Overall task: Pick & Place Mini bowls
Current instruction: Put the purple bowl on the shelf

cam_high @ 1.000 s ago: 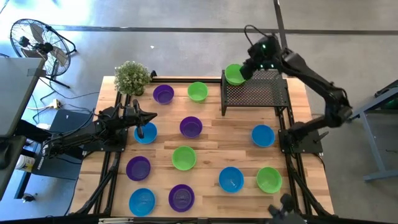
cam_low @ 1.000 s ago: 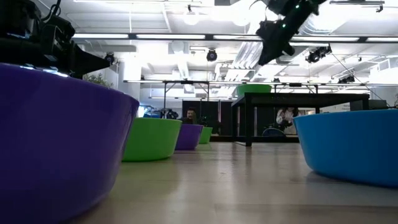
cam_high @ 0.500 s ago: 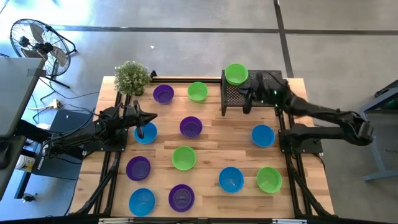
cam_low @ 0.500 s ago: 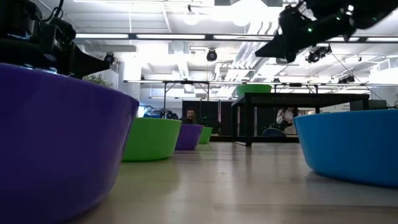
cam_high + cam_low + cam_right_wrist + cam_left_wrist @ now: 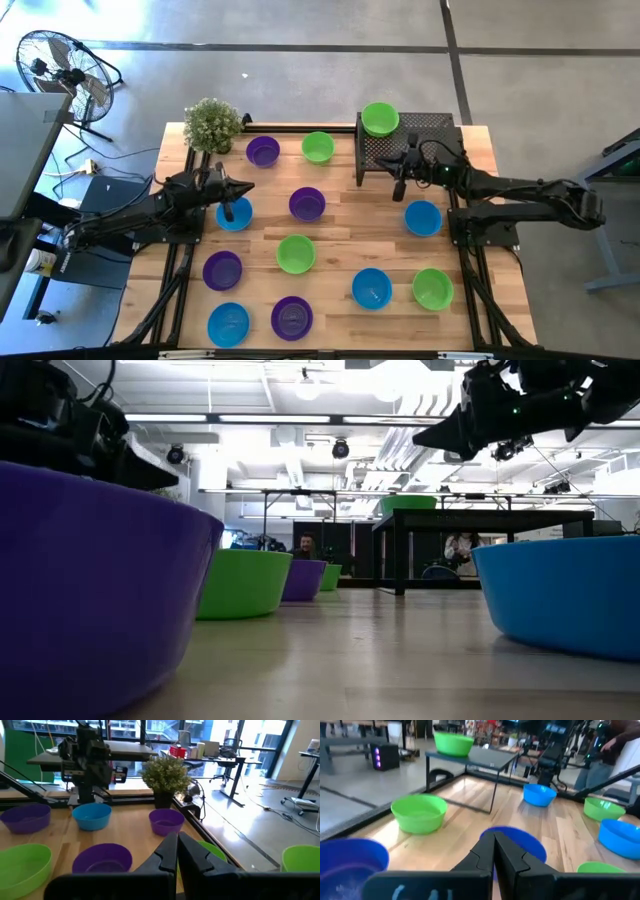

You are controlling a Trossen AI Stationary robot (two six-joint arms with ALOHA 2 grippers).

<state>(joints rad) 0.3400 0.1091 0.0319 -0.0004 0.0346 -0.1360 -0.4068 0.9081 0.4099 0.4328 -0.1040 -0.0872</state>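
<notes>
Overhead, we see the right gripper point(image 5: 398, 187) clenched and empty just off the black mesh rack point(image 5: 425, 150), where one green bowl point(image 5: 380, 119) sits (its base hidden). Eleven mini bowls point(image 5: 307, 203) dot the table point(image 5: 340, 248). Left gripper point(image 5: 228, 211), clenched, partly covers a blue bowl point(image 5: 240, 215).

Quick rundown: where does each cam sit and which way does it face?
High: overhead, straight down; both arms, black mesh rack.
Low: table height, across into the room; right gripper overhead.
Left wrist: over shut left gripper, toward rack.
Right wrist: over shut right gripper, toward potted plant.
Shared: green bowl on the rack.
</notes>
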